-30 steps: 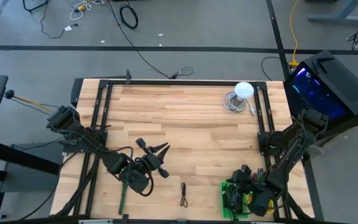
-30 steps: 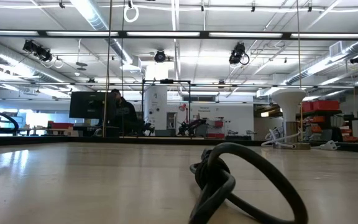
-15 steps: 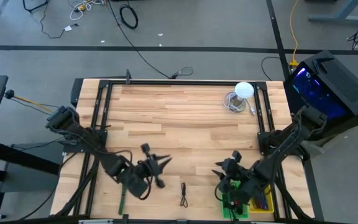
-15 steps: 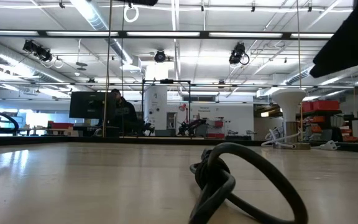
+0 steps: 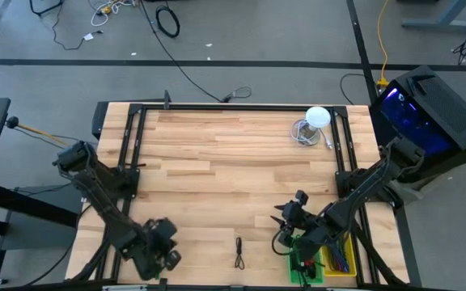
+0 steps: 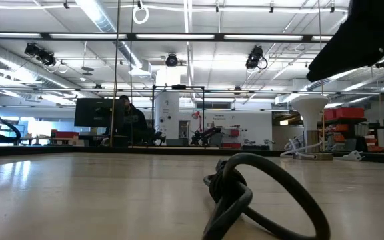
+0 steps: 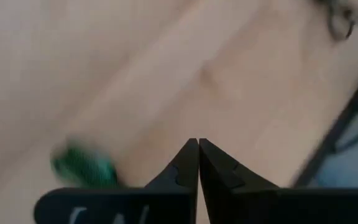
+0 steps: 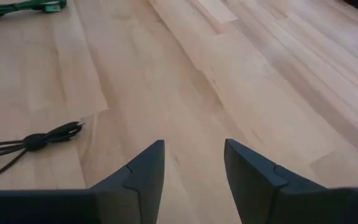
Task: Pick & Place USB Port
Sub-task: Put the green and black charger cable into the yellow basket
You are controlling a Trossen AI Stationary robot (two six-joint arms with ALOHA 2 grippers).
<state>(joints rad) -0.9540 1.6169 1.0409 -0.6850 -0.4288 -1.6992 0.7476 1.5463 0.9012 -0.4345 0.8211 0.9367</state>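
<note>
Your right gripper (image 8: 193,180) has its jaws spread with nothing between them, hanging over bare wood near the front edge of the desk (image 5: 233,153), just left of the green bin (image 5: 328,260) at the front right corner. To the left of those jaws in the right wrist view lies the small bundled black cable (image 8: 27,144), flat on the wood and well apart from them; in the high view it sits near the front edge, between the two arms, and in the low view it is the dark loop close to the camera. Your left gripper (image 7: 198,163) has its jaws pressed together on nothing, at the front left corner of the desk, with a blurred green thing (image 7: 82,167) beside it. At the far right of the desk a white dome (image 5: 318,116) stands by a coiled wire (image 5: 304,132).
</note>
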